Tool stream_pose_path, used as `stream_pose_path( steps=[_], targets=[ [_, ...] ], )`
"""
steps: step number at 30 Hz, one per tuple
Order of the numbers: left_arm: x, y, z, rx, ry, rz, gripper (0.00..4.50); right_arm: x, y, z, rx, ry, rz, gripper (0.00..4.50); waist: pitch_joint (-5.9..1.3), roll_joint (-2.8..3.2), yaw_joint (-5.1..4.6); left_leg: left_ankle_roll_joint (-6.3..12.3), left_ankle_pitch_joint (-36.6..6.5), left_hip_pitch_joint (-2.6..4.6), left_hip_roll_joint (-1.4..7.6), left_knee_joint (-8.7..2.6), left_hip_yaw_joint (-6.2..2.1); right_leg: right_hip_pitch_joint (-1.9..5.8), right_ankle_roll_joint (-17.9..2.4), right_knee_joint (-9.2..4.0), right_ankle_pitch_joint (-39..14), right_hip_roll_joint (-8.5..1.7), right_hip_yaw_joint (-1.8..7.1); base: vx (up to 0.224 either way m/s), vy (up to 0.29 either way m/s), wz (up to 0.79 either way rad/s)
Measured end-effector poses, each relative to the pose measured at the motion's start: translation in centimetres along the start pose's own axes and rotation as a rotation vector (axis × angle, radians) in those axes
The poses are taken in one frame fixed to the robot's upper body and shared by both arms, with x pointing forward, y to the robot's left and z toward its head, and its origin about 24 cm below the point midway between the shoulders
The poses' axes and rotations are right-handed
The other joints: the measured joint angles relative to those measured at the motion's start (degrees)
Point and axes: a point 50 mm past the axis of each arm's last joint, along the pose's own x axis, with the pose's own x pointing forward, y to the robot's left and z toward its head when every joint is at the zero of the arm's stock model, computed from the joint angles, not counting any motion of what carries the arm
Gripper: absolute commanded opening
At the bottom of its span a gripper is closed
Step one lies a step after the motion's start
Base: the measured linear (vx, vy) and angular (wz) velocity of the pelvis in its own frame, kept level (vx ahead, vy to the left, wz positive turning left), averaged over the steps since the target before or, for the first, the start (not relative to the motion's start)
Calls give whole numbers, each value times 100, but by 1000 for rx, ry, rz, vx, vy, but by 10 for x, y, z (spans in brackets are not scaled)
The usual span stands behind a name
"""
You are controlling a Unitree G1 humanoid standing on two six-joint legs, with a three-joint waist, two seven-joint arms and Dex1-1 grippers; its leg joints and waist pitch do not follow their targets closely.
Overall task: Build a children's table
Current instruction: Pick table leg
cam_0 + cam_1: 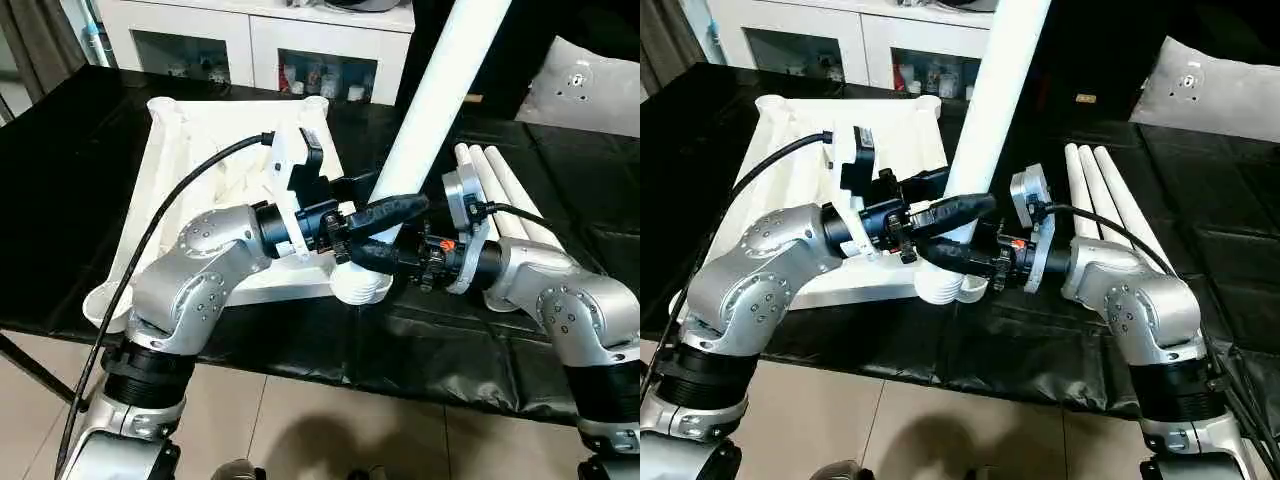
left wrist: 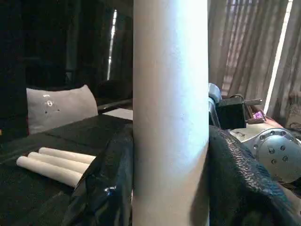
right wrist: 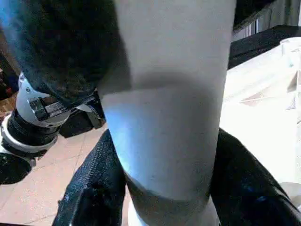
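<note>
Left eye view: the leg [image 1: 440, 95] rises from centre to upper right, its collar [image 1: 361, 285] just over the tabletop's [image 1: 200, 190] corner socket; left claw [image 1: 385, 212] and right claw [image 1: 378, 255] both clasp it low.

One white tabletop [image 1: 235, 160] is lying ribbed side up on the black worktop [image 1: 60, 180]. Four white tube legs are showing: one leg [image 1: 440, 90] is being held upright over the top's near corner, and three spare legs [image 1: 500, 190] are lying side by side. Two grippers are working, the left gripper [image 1: 385, 212] and the right gripper [image 1: 372, 258]. One grey cushion [image 1: 590, 85] is sitting behind.
</note>
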Motion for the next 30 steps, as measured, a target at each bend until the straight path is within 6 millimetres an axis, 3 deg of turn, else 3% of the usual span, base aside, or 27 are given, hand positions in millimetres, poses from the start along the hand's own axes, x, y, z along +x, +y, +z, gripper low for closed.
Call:
stream_pose_path(
  steps=[7, 8, 9, 17, 21, 24, 25, 30],
  targets=[
    [0, 1, -3, -23, 8, 33, 186, 0, 0, -6, 19, -22, -33, 197, 0, 0, -6, -1, 0, 0, 0, -1, 0, 0, 0, 0, 0, 0, 0, 0, 0, 0],
    [0, 1, -4, -27, 8, 33, 242, 0, 0, -7, 22, -22, -35, 196, 0, 0, -9, -3, -2, 0, 0, 0, 0, 0, 0, 0, 0, 0, 0, 0, 0, 0],
    [-1, 0, -4, -33, 8, 31, 256, 1, 1, -8, 24, -24, -37, 196, 0, 0, -11, -4, -2, 0, 0, 0, 0, 0, 0, 0, 0, 0, 0, 0, 0, 0],
    [-5, -6, -7, -37, 31, 15, 297, 8, 4, -17, 22, -36, -48, 193, 0, 1, -2, -13, -8, 1, 1, 0, 0, 1, 0, -1, 0, 0, 0, 0, 0, 0],
    [-7, -8, -11, -15, 75, 8, 348, 12, 3, -20, -7, 2, -83, 193, 0, 1, -8, -15, -8, 1, 1, 0, 0, 1, 0, -1, 0, 0, 0, 0, 0, 0],
    [-8, -10, -15, -19, 82, 8, 360, 15, 3, -23, -24, 26, -104, 193, 0, 1, -8, -15, -8, 1, 1, 0, 0, 1, 0, -1, 0, 0, 0, 0, 0, 0],
    [-8, -10, -16, -28, 78, 10, 388, 16, 2, -24, -31, 32, -109, 193, 0, 0, -9, -15, -8, 1, 1, 0, 0, 1, 0, -1, 0, 0, 0, 0, 0, 0],
    [-8, -12, -16, -63, 40, 4, 423, 19, 1, -22, -60, 20, -122, 192, -1, 0, -6, -17, -6, 2, 1, 0, 0, 2, 0, 0, 0, 0, 0, 0, 0, 0]
  ],
)
